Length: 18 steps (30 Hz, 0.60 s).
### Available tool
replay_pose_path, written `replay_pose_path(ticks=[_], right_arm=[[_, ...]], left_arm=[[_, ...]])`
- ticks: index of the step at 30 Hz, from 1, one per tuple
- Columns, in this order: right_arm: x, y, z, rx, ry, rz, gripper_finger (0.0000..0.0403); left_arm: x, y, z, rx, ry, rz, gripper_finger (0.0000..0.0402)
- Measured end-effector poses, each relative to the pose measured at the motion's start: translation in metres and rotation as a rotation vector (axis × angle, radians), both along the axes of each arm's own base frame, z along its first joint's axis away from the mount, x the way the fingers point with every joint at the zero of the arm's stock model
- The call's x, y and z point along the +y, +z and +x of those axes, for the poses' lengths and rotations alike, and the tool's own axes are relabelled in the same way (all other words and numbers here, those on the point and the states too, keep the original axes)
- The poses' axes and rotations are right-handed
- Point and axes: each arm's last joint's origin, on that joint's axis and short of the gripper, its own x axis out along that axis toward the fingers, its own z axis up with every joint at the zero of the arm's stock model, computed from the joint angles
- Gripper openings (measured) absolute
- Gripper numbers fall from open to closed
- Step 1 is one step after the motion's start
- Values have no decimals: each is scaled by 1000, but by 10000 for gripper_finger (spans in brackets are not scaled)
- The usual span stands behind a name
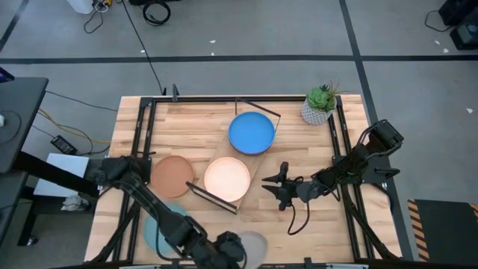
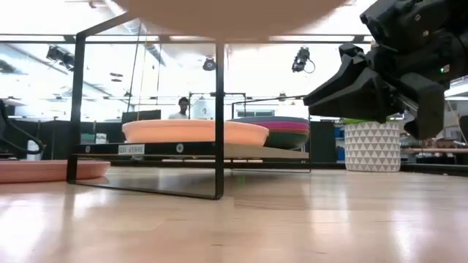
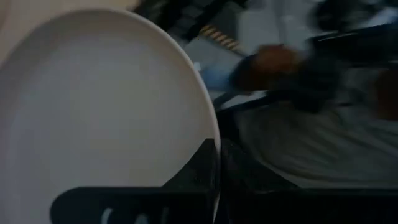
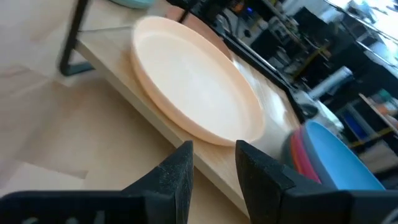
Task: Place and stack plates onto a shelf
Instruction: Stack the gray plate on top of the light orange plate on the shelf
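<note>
The shelf (image 1: 263, 166) holds a blue plate (image 1: 252, 132) on top of a stack; a pink plate (image 4: 297, 149) shows under the blue one. A cream plate (image 1: 227, 178) rests flat on the shelf board beside the stack. A terracotta plate (image 1: 172, 175) lies on the table left of the shelf. A pale blue plate (image 1: 158, 224) lies partly under my left arm. My left gripper (image 1: 233, 245), at the near edge, is shut on a grey plate (image 1: 255, 246). My right gripper (image 1: 280, 187) is open and empty, right of the cream plate. My left gripper holds the grey plate by its rim (image 3: 210, 146), with one dark finger (image 3: 198, 168) lying over the edge; the other finger is just outside the rim. The plate is lifted clear of the table, and its underside (image 2: 234, 9) shows above the low camera.
A potted plant (image 1: 320, 104) in a white pot stands at the table's far right corner. The shelf's black wire frame (image 2: 219, 117) rises around the board. Bare wood lies between the shelf and the table's right edge. A person (image 2: 181, 108) sits in the room behind.
</note>
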Motion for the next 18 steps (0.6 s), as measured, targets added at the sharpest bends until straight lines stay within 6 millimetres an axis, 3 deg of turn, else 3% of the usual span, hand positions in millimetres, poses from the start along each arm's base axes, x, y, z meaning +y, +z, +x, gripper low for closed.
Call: replay_pose_path(ticks=[5, 8, 12, 18], right_arm=[[2, -4, -5, 19, -70, -1, 126], [6, -9, -11, 51, -99, -12, 126], [15, -13, -21, 56, -135, -24, 126], [32, -14, -35, 22, -131, 22, 126]], left_arm=[[20, 57, 13, -235, -26, 107, 17], [39, 74, 20, -273, 41, 199, 18], [70, 74, 31, -163, 134, 228, 18], [130, 52, 51, 84, 292, 225, 18]])
